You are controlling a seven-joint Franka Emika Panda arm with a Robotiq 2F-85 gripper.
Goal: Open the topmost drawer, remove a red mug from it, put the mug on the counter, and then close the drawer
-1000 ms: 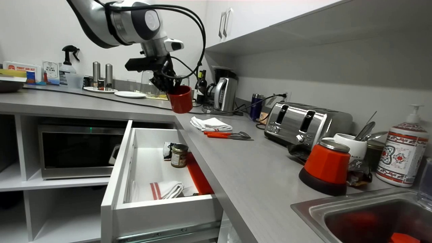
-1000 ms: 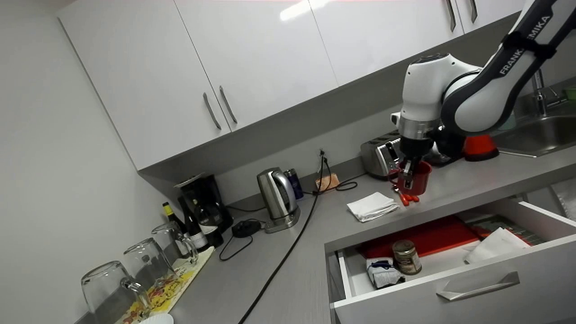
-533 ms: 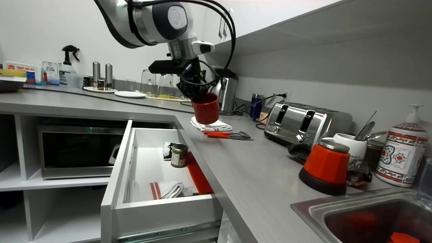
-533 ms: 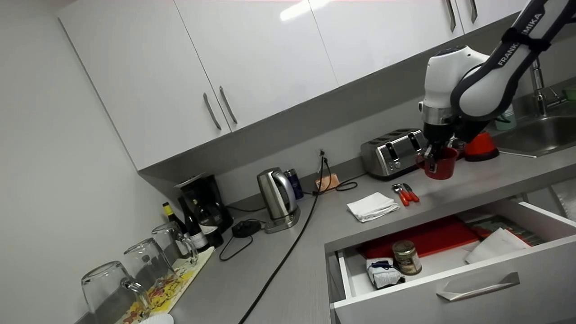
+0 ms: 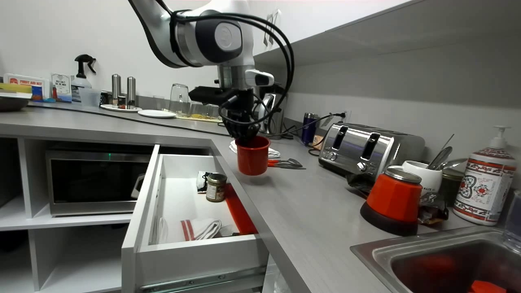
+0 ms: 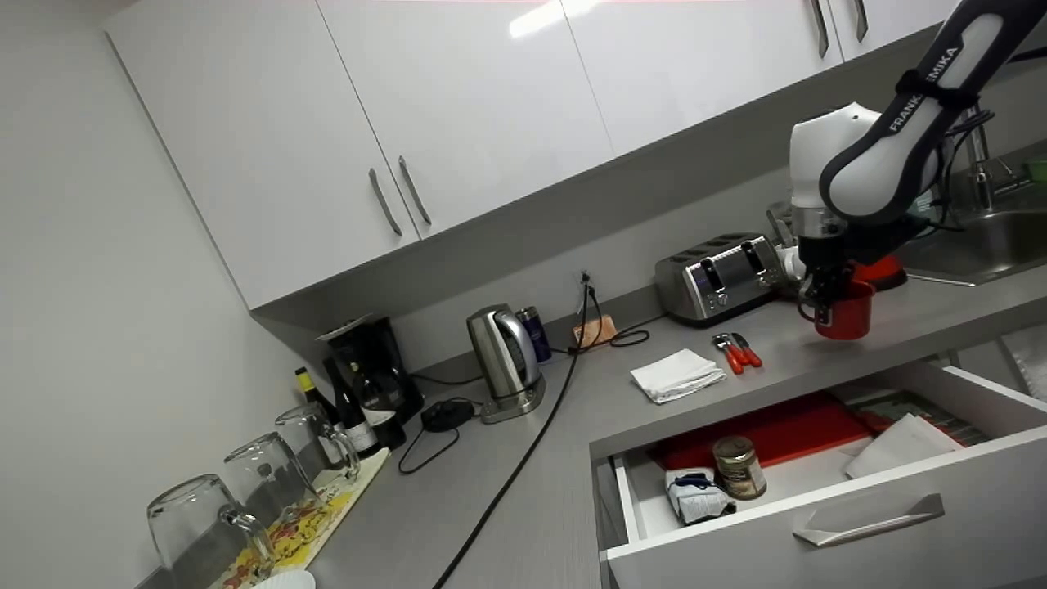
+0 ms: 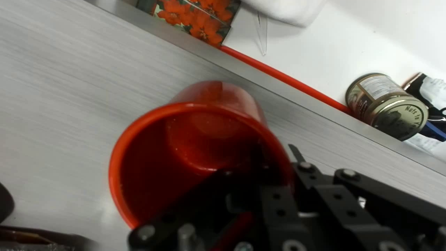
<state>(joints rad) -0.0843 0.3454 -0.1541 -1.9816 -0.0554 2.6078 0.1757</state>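
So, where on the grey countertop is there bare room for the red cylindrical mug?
A wide bare patch of countertop lies between the orange-handled metal utensils, boxy steel toaster and steel sink. A smaller one: between the folded white cloth and the countertop's inner corner. Crowded: from the toaster to the white patterned pump bottle.

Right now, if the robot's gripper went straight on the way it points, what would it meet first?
Most likely the counter: the gripper points roughly downward, pinching the wall of the red mug, so the mug's base would probably touch first. The depth of the gap beneath is unclear.
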